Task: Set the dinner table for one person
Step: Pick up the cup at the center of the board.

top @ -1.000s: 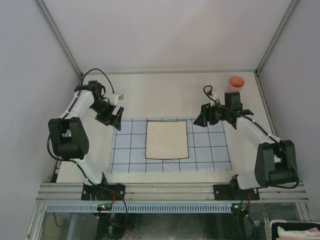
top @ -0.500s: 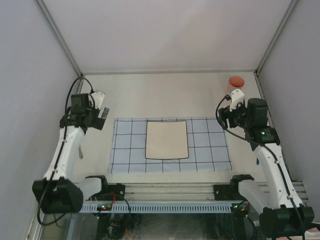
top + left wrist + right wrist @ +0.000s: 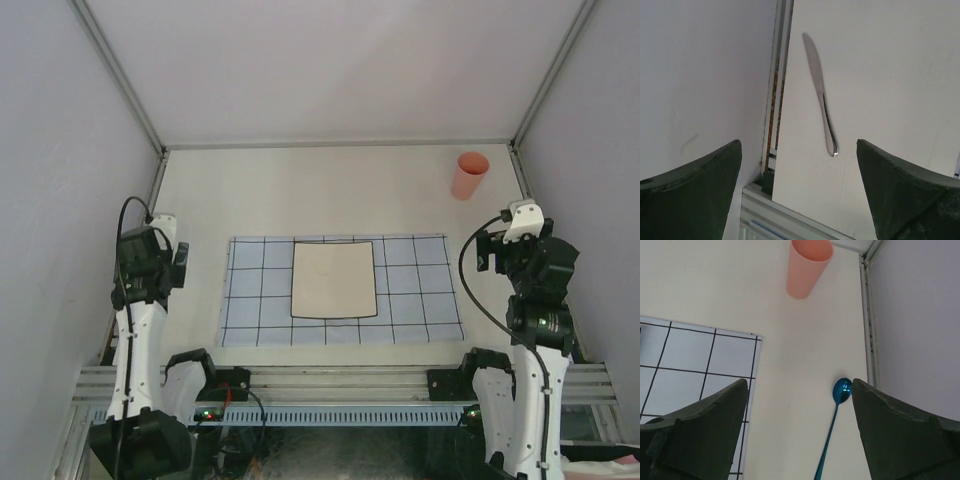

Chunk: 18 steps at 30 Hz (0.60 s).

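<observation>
We see the tabletop [image 3: 300,190] as a broad off-white surface filling the middle of the overhead view, bounded by grey rails and pale walls at 9, 12 and 3 o'clock, with the arm bases along its 6 o'clock edge. On it, toward 6 o'clock, lies a light-blue cloth [image 3: 410,290] with a dark grid. A cream square mat [image 3: 334,280] rests flat on the cloth's middle. A pink cup [image 3: 470,175] stands mouth up near the 1 o'clock corner, well apart from the cloth.

The left tool [image 3: 152,262] hangs over the tabletop's 8 o'clock edge. In its wrist view we find the left tool's fingers [image 3: 700,185] spread wide apart with nothing between them. Beyond them a silver knife [image 3: 820,95] lies flat on the tabletop just beside the side rail, blade tip toward 12 o'clock and handle end toward 6 o'clock.

The right tool [image 3: 520,250] sits over the 4 o'clock edge. Its fingers [image 3: 695,430] also stand apart and grip nothing. A blue spoon [image 3: 832,435] lies flat near the right-hand rail, bowl toward 12 o'clock and handle running toward 7 o'clock. The bowl does not touch the finger beside it in the wrist view.
</observation>
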Motion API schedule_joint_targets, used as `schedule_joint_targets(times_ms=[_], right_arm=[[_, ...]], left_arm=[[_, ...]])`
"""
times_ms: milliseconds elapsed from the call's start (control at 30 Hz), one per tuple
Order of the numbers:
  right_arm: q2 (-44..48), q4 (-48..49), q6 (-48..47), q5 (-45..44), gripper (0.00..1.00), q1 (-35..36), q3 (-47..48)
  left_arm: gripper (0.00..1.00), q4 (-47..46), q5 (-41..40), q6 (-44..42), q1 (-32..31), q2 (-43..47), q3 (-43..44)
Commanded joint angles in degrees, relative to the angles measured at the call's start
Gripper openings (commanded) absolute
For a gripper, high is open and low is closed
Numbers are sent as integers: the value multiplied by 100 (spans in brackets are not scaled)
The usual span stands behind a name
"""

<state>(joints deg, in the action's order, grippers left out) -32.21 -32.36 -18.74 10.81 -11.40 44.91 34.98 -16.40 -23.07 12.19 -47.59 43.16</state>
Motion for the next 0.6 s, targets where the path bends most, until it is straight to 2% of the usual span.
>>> schedule_joint_targets(times_ms=[0, 133, 300, 433, 500, 567], right_arm=[[-211, 575, -7, 856, 85, -334, -120], [-1317, 1076, -349, 993, 93, -341, 510], [-3545, 499, -493, 1390, 100, -392, 2706], [-4880, 274, -1286, 800, 100, -100, 3983], [-5689, -305, -1660, 822, 100, -74, 5017], [-6598, -1141, -1651, 841, 100, -73, 6134]], left_arm=[[100, -255, 28, -55, 325, 308, -223], [100, -144, 115, 8, 354, 349, -257], [100, -164, 114, -5, 364, 426, -414], [100, -88, 202, 6, 374, 458, -439], [100, -85, 299, -33, 373, 414, -416], [100, -50, 371, -71, 373, 335, -338]])
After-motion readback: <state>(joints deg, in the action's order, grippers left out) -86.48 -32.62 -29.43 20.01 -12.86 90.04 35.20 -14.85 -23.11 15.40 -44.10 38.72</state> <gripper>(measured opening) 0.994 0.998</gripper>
